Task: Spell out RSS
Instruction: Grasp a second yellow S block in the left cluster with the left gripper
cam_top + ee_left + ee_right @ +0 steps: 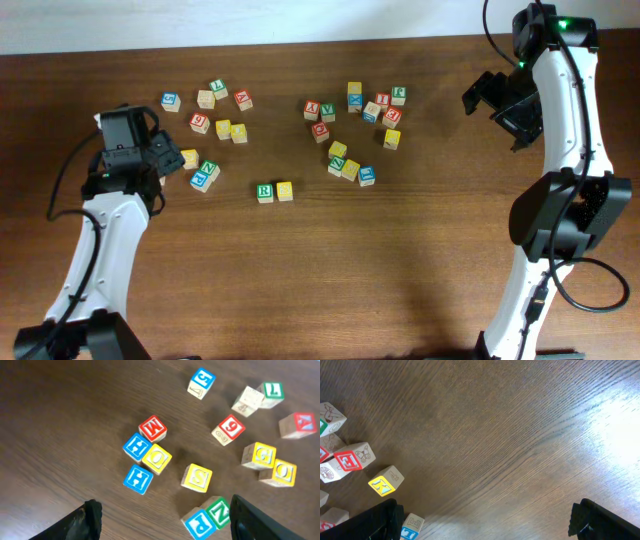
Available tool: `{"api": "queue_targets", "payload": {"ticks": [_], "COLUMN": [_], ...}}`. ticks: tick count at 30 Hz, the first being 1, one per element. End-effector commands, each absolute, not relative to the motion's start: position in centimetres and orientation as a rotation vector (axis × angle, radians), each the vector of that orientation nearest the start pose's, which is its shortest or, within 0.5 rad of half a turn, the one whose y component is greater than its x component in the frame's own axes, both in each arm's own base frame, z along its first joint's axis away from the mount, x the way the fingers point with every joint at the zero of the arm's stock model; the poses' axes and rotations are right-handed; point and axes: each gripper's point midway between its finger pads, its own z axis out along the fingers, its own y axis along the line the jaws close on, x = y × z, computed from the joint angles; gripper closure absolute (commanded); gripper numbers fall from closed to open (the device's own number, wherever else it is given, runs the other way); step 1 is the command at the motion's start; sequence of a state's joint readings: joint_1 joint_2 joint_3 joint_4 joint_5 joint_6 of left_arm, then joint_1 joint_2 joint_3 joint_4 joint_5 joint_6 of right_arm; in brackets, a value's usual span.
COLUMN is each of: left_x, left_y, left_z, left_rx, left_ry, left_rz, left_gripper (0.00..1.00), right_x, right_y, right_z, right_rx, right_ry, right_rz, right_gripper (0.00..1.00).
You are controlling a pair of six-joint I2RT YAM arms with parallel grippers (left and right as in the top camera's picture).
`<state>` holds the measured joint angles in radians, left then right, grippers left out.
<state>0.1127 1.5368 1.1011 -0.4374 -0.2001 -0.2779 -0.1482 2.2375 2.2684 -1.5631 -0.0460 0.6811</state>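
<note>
Left jaws wide, empty, near the loose S (196, 478). At desk (330, 270) centre, R (264, 192) sits just beside a yellow cube (285, 190), likely first S. Right jaws fully spread, empty. Step: fetching second S; next, straddle it, clear of neighbours.

The green R cube (264, 192) and a yellow cube (285, 190) sit upright, side by side with a small gap; the yellow S cube (196, 478) lies well apart, to their left.
</note>
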Motion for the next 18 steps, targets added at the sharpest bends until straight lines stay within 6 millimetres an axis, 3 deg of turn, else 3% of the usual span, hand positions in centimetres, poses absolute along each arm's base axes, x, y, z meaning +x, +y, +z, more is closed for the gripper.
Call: {"api": "queue_targets", "payload": {"ticks": [1,5,11,18], "left_x": [41.4,42.8,44.3,44.8], "left_y": [6.9,4.5,4.5,3.3], "left_z": [12.2,11.6,9.9,7.4], "left_rx": [-0.255,-0.077,-0.051,-0.020], "left_ry": [2.470,2.459,2.454,2.486], "left_rz": [0.187,0.047,0.046,-0.052], "left_gripper": [0.26,0.25,0.28,0.46], "right_x": [43.3,43.3,43.3,43.3], "right_y": [-5.9,-5.9,-5.9,-5.9], "right_z": [15.7,15.7,15.7,15.7], "right_rx": [1.248,1.248,1.248,1.248], "right_ry": [2.812,2.812,2.812,2.812], "right_rz": [0.092,0.092,0.092,0.092], "right_gripper": [0.02,0.02,0.02,0.02]}}
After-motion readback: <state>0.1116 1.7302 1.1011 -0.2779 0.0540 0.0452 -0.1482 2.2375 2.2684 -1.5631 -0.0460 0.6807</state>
